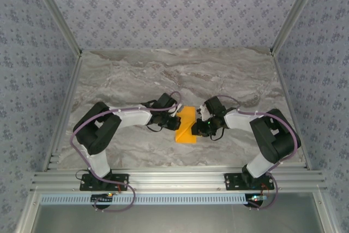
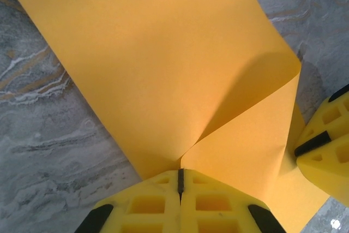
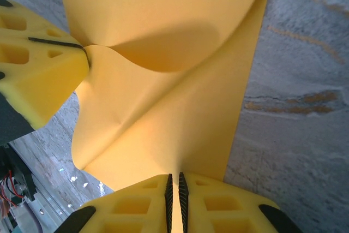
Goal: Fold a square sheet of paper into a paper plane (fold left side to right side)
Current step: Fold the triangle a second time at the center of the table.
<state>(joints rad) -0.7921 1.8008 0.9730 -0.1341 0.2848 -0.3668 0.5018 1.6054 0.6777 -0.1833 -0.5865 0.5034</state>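
Near the middle of the marble counter, between the two arms, lies the square sheet of paper, bright orange and bowed upward into a loose curl. The left fingers are pressed fully together on one edge of the sheet, with a soft crease running out from the pinch. The right fingers are slightly open on the opposite edge. Both pairs of yellow fingers sit near each other, the paper arching between them.

No legible text or markings.
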